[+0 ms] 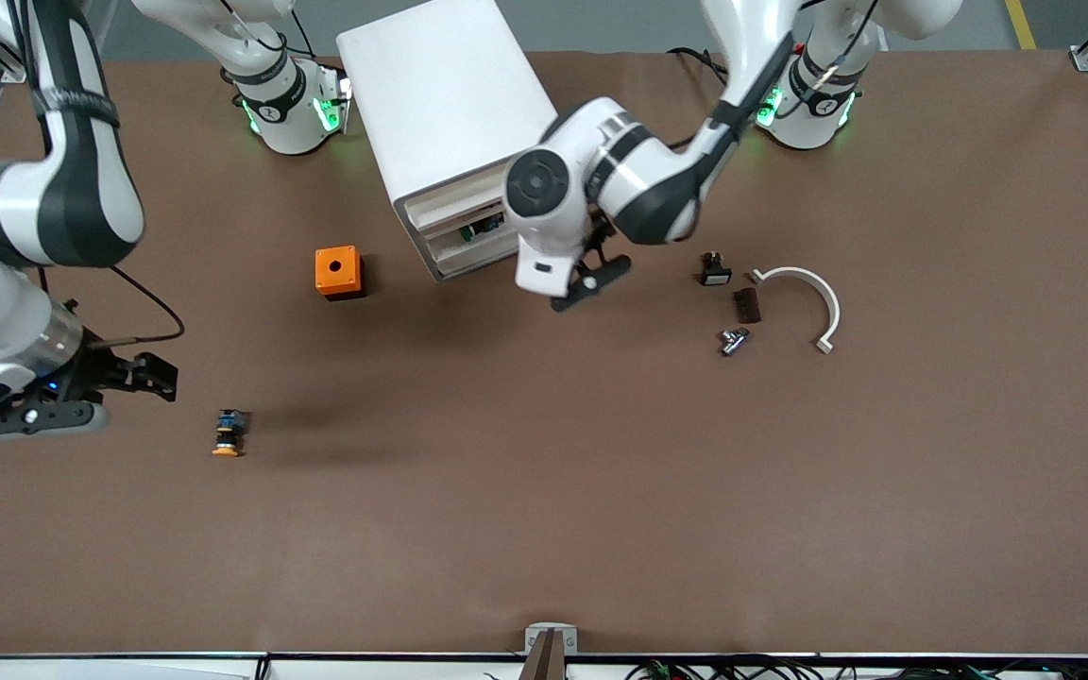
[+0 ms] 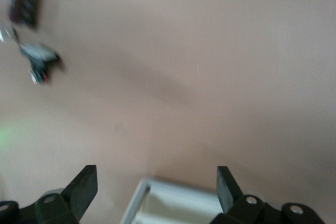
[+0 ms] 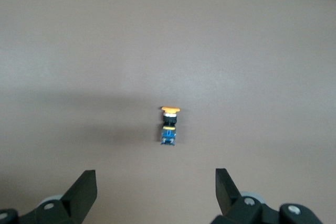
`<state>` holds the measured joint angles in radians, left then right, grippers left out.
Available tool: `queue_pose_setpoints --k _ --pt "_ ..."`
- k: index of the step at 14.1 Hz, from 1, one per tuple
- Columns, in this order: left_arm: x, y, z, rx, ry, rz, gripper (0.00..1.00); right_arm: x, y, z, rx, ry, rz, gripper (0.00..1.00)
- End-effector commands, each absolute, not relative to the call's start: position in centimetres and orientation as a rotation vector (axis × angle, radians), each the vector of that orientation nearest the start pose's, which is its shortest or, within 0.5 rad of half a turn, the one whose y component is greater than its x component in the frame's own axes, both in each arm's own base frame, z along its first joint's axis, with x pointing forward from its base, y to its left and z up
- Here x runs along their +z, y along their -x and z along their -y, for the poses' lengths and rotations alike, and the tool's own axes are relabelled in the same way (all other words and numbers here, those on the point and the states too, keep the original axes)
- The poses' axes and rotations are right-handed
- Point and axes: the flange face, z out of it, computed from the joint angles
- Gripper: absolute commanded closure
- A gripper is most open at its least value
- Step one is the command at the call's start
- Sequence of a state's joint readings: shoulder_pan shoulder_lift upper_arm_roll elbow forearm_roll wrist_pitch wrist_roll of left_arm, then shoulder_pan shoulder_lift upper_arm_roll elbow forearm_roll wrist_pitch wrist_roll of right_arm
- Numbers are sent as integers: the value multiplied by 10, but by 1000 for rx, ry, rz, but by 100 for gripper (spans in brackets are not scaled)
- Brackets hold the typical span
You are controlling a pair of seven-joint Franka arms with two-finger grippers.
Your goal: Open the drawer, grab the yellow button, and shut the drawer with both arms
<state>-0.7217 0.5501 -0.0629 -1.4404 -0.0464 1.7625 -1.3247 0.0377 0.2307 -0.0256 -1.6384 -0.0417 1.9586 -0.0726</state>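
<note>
Two claws, both wide open and empty. The button lies on its side on the table, toward the right arm's end and well nearer the front camera than the cabinet. The right gripper hangs high above the table, holding nothing. The drawer stands pushed in, with the left gripper at its front. Judgement: taking is done, closing is done too; next, the arms must draw back.
</note>
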Motion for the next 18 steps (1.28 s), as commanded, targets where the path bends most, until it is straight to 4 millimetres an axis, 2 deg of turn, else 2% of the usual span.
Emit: queue_pose_setpoints --k 1,3,5,6,8,9,11,13,15,18 --pt "386 -535 414 187 2825 946 0 539 -626 -2 -141 3139 78 0" --pt "405 -568 366 116 2804 1019 0 562 -613 -1 -155 3134 64 0" --pt "427 -596 315 42 2802 1023 0 575 -600 -2 -101 3125 -106 0" --pt "435 -607 288 44 2803 1034 0 579 -596 -3 -79 3121 -168 0" --pt "459 -623 230 40 2781 1108 0 598 -583 -4 -103 3113 -180 0" --pt "477 -630 198 20 2792 1130 0 604 -579 -4 -103 3111 -175 0" --pt "515 -635 149 -37 2842 1090 0 615 -570 -4 -117 3109 -177 0" --pt "541 -636 105 -81 2887 1008 0 623 -564 -4 -138 3106 -172 0" --pt "573 -630 55 -132 2940 892 0 626 -556 -5 -148 3103 -184 0" --pt "607 -614 -17 -155 2987 724 0 628 -548 -5 -152 3102 -181 0"
